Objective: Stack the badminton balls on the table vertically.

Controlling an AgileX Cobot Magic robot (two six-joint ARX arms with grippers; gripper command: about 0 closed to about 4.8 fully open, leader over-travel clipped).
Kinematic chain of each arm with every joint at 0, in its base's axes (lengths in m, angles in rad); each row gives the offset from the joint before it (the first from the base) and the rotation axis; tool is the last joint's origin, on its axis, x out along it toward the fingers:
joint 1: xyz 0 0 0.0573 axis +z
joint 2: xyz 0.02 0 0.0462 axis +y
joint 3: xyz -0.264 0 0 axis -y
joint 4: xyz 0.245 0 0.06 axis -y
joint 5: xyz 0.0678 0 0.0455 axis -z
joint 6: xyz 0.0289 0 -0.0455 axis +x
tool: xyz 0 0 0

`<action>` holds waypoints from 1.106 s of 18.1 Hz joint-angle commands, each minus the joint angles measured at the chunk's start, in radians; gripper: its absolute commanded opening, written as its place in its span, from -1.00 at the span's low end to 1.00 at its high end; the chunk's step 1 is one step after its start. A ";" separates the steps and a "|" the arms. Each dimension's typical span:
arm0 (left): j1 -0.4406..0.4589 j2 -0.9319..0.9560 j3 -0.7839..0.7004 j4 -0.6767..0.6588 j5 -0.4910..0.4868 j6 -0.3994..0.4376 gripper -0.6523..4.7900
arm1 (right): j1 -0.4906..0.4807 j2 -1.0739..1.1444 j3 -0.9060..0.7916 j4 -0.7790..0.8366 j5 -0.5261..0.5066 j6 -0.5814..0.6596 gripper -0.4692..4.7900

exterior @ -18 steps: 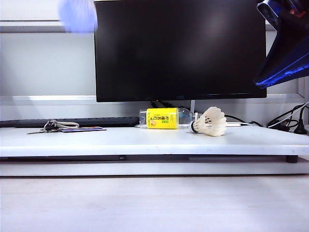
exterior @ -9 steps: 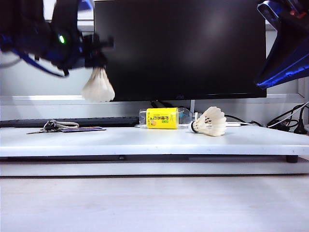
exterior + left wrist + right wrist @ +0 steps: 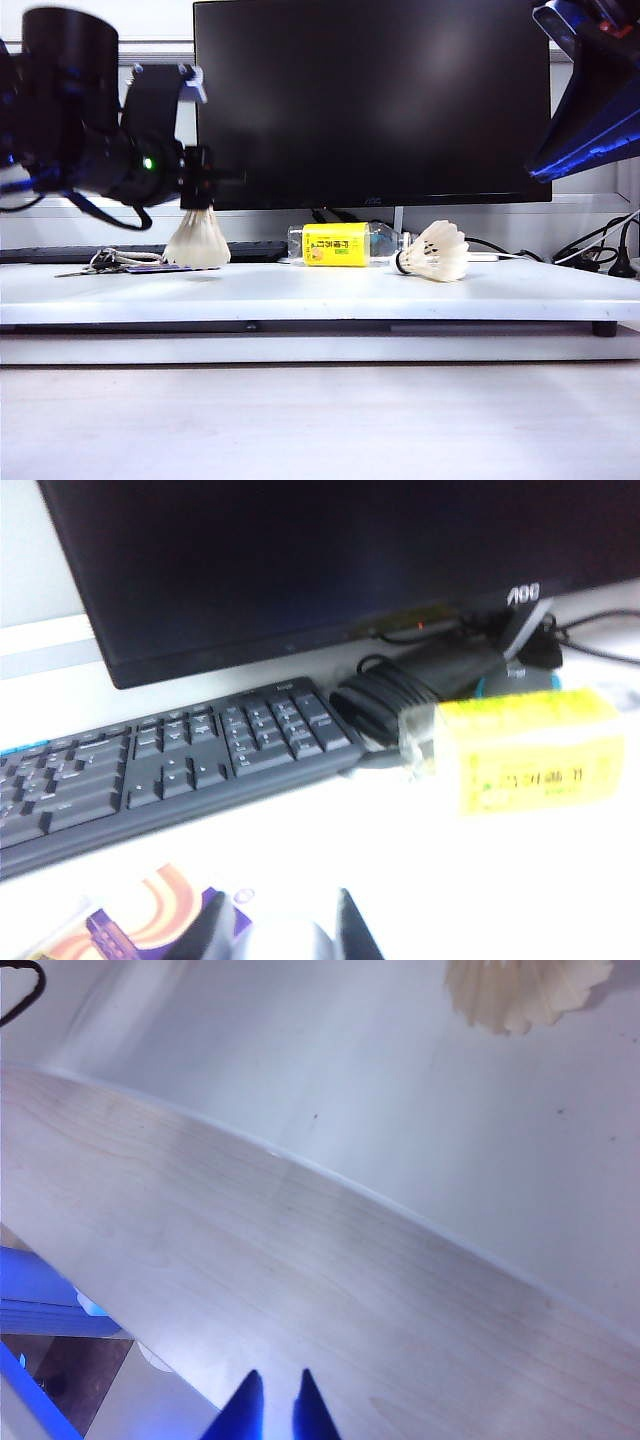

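Observation:
One badminton ball hangs skirt-down at the left of the white table. Its cork end is up between the fingers of my left gripper, which is shut on it. The skirt rim is level with the tabletop; contact cannot be told. In the left wrist view the white cork sits between the dark jaws of the left gripper. The other badminton ball lies on its side right of centre, and its skirt shows in the right wrist view. My right gripper is shut and empty, high over the front edge.
A yellow-labelled bottle lies between the two balls under the black monitor. Keys and a purple card lie beside the held ball. A keyboard is behind them. The right arm hangs at the upper right.
My left arm came down from the top of the view with the ball, lowering it to the tabletop beside the keys. The right arm and the lying ball stayed still.

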 commanded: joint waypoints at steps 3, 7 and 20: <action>0.000 0.004 0.001 0.004 -0.003 0.010 -0.40 | 0.000 -0.003 0.002 0.017 0.001 -0.004 -0.62; 0.000 0.011 0.001 -0.051 -0.003 0.010 -0.31 | 0.000 -0.003 0.002 0.017 0.001 -0.004 -0.62; -0.039 -0.032 0.000 -0.086 0.001 0.011 0.15 | 0.000 -0.003 0.002 0.018 0.002 -0.004 -0.62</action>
